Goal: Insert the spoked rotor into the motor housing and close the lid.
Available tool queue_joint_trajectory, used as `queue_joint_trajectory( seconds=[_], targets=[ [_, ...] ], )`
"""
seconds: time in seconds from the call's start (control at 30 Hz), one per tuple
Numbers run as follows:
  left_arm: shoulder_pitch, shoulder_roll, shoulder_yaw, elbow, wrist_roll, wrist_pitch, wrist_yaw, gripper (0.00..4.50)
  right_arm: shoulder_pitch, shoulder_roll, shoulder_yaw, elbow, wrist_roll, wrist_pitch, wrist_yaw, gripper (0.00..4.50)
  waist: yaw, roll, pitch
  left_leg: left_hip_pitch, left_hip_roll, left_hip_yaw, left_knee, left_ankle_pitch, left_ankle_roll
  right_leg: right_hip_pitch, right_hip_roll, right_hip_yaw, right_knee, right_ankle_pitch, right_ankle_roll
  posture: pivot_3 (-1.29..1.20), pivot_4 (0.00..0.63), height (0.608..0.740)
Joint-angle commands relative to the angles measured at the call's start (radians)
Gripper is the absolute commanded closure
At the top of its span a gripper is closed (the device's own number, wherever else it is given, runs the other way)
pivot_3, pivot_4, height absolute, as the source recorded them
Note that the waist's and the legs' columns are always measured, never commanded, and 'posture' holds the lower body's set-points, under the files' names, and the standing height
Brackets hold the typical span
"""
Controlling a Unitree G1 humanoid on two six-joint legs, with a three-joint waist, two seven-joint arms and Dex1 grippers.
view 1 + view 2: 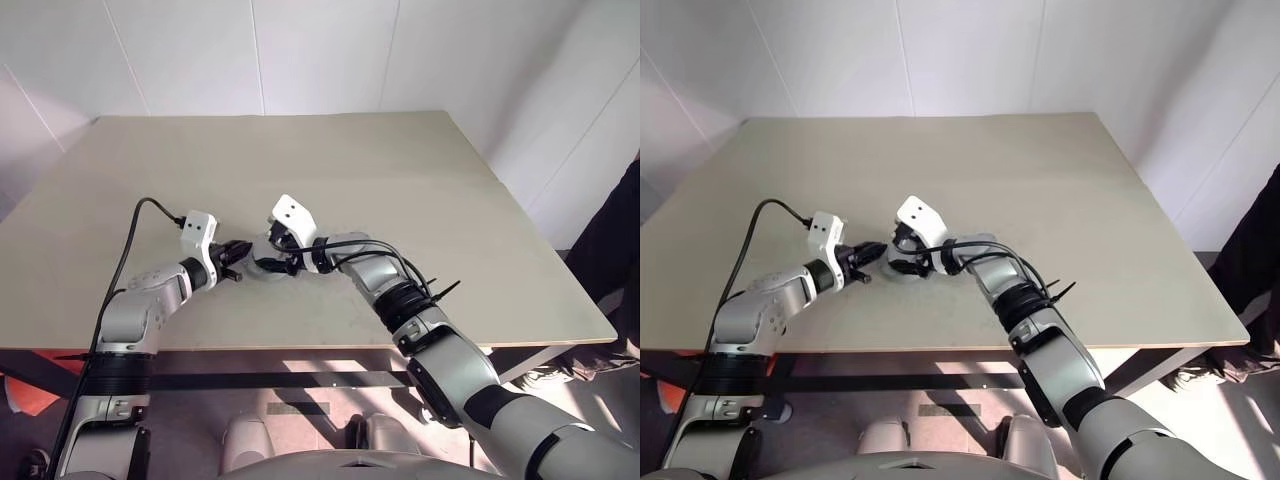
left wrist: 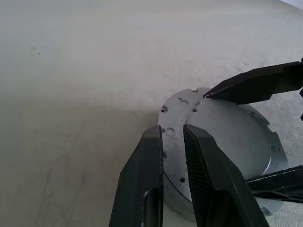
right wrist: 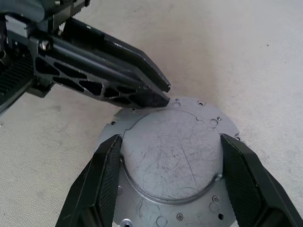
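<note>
The grey metal disc [image 3: 173, 161], probably the lid, lies on the table [image 1: 400, 170]; the right gripper [image 3: 173, 163] straddles its raised centre, fingers wide; the left gripper [image 2: 173, 135], nearly closed, is at its rim.

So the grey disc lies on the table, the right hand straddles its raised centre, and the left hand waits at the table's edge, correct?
One part is wrong: the left hand is at the rim of the grey disc, as the right wrist view shows. The disc lies on the table, the right hand straddling its raised centre.
</note>
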Motion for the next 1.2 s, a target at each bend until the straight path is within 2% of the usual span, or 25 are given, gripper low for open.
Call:
queue_joint_trajectory(
  seconds=[0.03, 0.1, 0.2, 0.33, 0.53, 0.67, 0.8, 1.0, 1.2],
  targets=[
    [-0.038, -0.026, -0.011, -0.008, -0.029, 0.04, 0.003, 4.1, 0.015, -0.021, 0.018, 0.023, -0.039, 0.029, -0.007, 1.38, 0.0, 0.0, 0.0, 0.0, 0.0, 0.0, 0.0, 0.0, 0.0, 0.0, 0.0, 0.0, 0.0, 0.0, 0.0, 0.0, 0.0, 0.74],
    [-0.05, -0.052, -0.015, 0.014, -0.035, 0.061, 0.009, 4.48, 0.018, -0.021, 0.019, 0.019, -0.039, 0.031, -0.008, 1.38, 0.001, 0.001, 0.0, 0.0, 0.0, 0.0, 0.0, 0.0, 0.0, 0.0, 0.0, 0.0, 0.0, 0.0, 0.0, 0.0, 0.0, 0.74],
    [-0.064, -0.077, -0.013, 0.043, -0.041, 0.102, 0.024, 4.48, 0.018, -0.023, 0.016, 0.017, -0.038, 0.033, -0.008, 1.38, 0.002, 0.001, -0.001, 0.0, -0.001, 0.0, 0.0, 0.0, 0.0, 0.002, -0.001, 0.0, -0.001, -0.002, 0.003, 0.0, 0.0, 0.74],
    [-0.056, -0.059, -0.061, 0.058, -0.006, 0.158, 0.032, 4.48, 0.019, -0.025, 0.009, 0.008, -0.033, 0.041, -0.013, 1.38, 0.002, 0.003, -0.003, 0.002, -0.001, 0.0, 0.0, 0.0, 0.0, 0.003, -0.001, 0.0, -0.001, -0.002, 0.003, 0.0, 0.0, 0.74],
    [-0.042, -0.046, -0.054, 0.048, -0.013, 0.175, 0.033, 4.48, 0.016, -0.027, -0.016, -0.001, -0.012, 0.073, -0.013, 1.38, 0.002, 0.005, -0.005, 0.003, -0.001, 0.0, -0.001, -0.001, 0.002, 0.007, -0.001, 0.0, -0.005, -0.002, 0.004, 0.0, 0.0, 0.74],
    [-0.041, -0.042, -0.053, 0.046, -0.018, 0.186, 0.033, 4.5, 0.019, -0.036, -0.028, -0.041, 0.012, 0.108, 0.016, 0.05, 0.001, 0.004, -0.006, 0.004, -0.001, 0.0, -0.001, -0.001, 0.002, 0.007, -0.001, 0.0, -0.006, -0.002, 0.004, 0.0, 0.0, 0.74],
    [-0.038, -0.043, -0.057, 0.038, -0.021, 0.196, 0.034, 4.5, 0.029, -0.056, -0.034, -0.111, 0.005, 0.113, -0.001, 0.05, 0.0, 0.004, -0.006, 0.004, -0.001, 0.0, -0.003, -0.001, 0.002, 0.008, -0.001, 0.0, -0.006, -0.002, 0.004, 0.0, 0.0, 0.74],
    [-0.034, -0.04, -0.059, 0.035, -0.023, 0.199, 0.033, 4.5, 0.058, -0.121, -0.075, -0.32, 0.063, 0.23, 0.043, 0.05, 0.001, 0.004, -0.006, 0.003, -0.002, 0.0, -0.004, -0.001, 0.002, 0.007, -0.001, 0.0, -0.008, -0.002, 0.004, 0.0, 0.0, 0.74],
    [-0.041, -0.034, -0.059, 0.039, -0.027, 0.2, 0.028, 4.5, 0.031, -0.15, -0.236, -0.429, 0.204, 0.491, 0.017, 0.05, 0.0, 0.004, -0.006, 0.004, -0.002, 0.0, -0.007, -0.001, 0.002, 0.007, 0.0, 0.0, -0.007, -0.002, 0.004, 0.0, 0.0, 0.74]
  ],
)
